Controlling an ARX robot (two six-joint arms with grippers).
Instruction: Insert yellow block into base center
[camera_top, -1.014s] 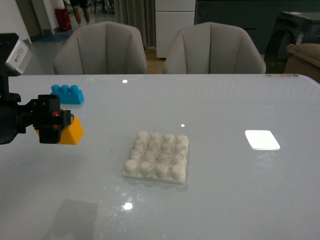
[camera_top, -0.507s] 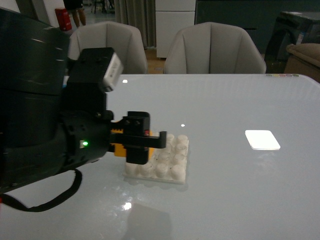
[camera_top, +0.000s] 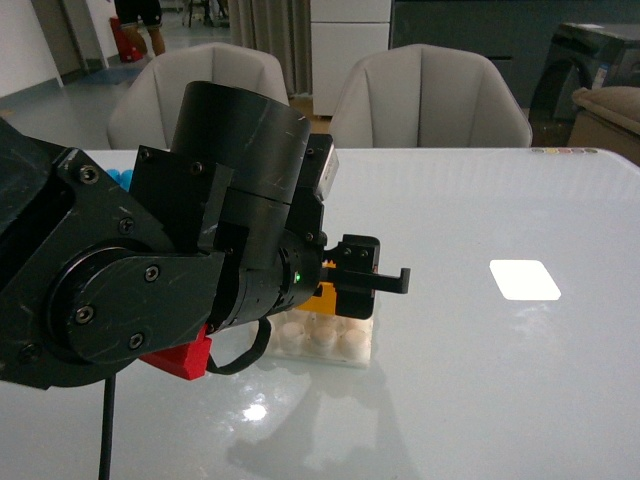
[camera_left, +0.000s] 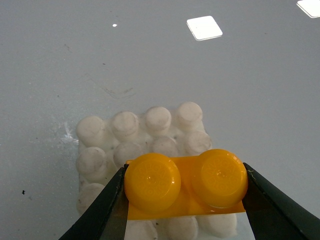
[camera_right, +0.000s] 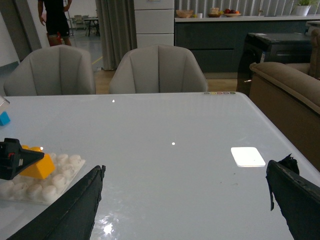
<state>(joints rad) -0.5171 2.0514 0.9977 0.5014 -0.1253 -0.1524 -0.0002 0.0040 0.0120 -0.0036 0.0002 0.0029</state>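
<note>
My left gripper is shut on the yellow block, a two-stud brick held by its short ends just above the white studded base. In the front view the left arm covers most of the base; only an edge of the yellow block shows behind the gripper. In the right wrist view the yellow block sits tilted over the base, with a left fingertip beside it. My right gripper is open and empty above bare table, well to the right of the base.
A blue brick lies on the table's left side. A flat bright white square patch lies on the table right of the base. Two grey chairs stand behind the table's far edge.
My left arm has swung right from the table's left side, carrying the yellow block over the base. It now covers most of the base in the front view.
</note>
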